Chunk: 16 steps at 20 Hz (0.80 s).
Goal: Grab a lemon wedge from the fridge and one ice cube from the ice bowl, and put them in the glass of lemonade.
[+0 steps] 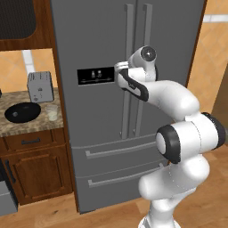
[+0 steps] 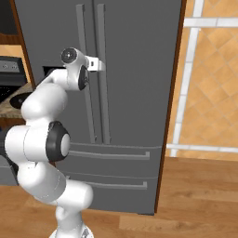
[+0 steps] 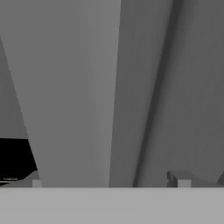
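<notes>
The grey steel fridge (image 1: 102,133) stands shut in front of me, so the lemon wedge is hidden. My gripper (image 2: 97,64) is up against the long vertical handles, level with the black dispenser panel (image 1: 95,75). In the hand view the gripper (image 3: 107,180) is open, and the left door's handle bar (image 3: 74,100) lies between its fingertips (image 3: 179,178). On the counter to the left sit the black ice bowl (image 1: 22,111) and, just to its right, the small glass of lemonade (image 1: 52,112).
A grey two-slot toaster (image 1: 40,86) stands behind the bowl on the stone counter (image 1: 26,127), above brown cabinet drawers. Two fridge drawers (image 1: 116,151) lie below the doors. A tiled wall (image 2: 209,83) and wooden floor lie to the fridge's right.
</notes>
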Tool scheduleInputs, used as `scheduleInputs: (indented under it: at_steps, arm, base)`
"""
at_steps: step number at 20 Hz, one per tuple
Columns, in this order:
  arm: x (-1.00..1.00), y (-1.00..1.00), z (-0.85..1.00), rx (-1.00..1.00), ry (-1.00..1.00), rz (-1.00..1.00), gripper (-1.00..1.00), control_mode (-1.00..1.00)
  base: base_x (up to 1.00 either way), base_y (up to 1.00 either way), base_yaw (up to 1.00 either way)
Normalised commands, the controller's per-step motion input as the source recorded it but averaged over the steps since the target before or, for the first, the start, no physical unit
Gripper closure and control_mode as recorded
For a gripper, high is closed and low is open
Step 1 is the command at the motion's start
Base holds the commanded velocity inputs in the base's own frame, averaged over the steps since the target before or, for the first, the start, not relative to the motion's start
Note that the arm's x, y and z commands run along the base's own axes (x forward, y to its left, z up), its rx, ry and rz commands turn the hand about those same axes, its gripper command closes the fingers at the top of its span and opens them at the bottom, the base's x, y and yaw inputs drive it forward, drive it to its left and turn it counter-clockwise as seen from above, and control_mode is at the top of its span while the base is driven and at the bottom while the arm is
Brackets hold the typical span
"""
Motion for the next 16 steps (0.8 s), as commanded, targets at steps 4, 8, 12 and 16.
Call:
scheduleInputs:
  at_steps: [4, 8, 12, 16]
  arm:
    - [0.53, 0.04, -0.19, 0.00, 0.00, 0.00, -1.00, -1.00]
    - [0.53, 0.19, -0.23, 0.00, 0.00, 0.00, -1.00, -1.00]
    - [0.48, 0.37, -0.23, 0.00, 0.00, 0.00, -1.00, -1.00]
    - [0.66, 0.33, -0.35, 0.00, 0.00, 0.00, -1.00, -1.00]
  base:
    - [0.00, 0.00, 0.00]
    - [0.00, 0.00, 0.00]
    - [0.00, 0.00, 0.00]
    - [0.00, 0.00, 0.00]
